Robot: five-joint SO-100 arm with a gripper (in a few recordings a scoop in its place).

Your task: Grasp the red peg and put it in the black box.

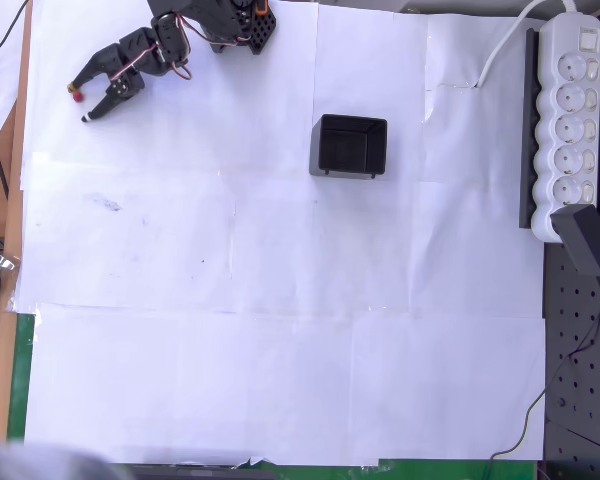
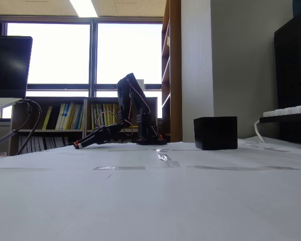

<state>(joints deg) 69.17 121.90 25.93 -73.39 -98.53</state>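
Your gripper (image 1: 80, 104) sits far left of the black box (image 1: 349, 147) in the overhead view, low over the white paper (image 1: 280, 330), jaws spread about halfway w/ nothing held. The red peg (image 1: 76, 96) lies right at the tip of the upper finger, touching or just beside it, approx. at the mouth of the jaws, not deep between them. So the peg is up-and-left of the midpoint between the tips; the lower, white-tipped finger is apart from it. Peg looks roundish & too small to read any long axis or pointing dir. In the fixed view the gripper (image 2: 79, 145) is down near the paper, box (image 2: 215, 133) well to its right, opening up.
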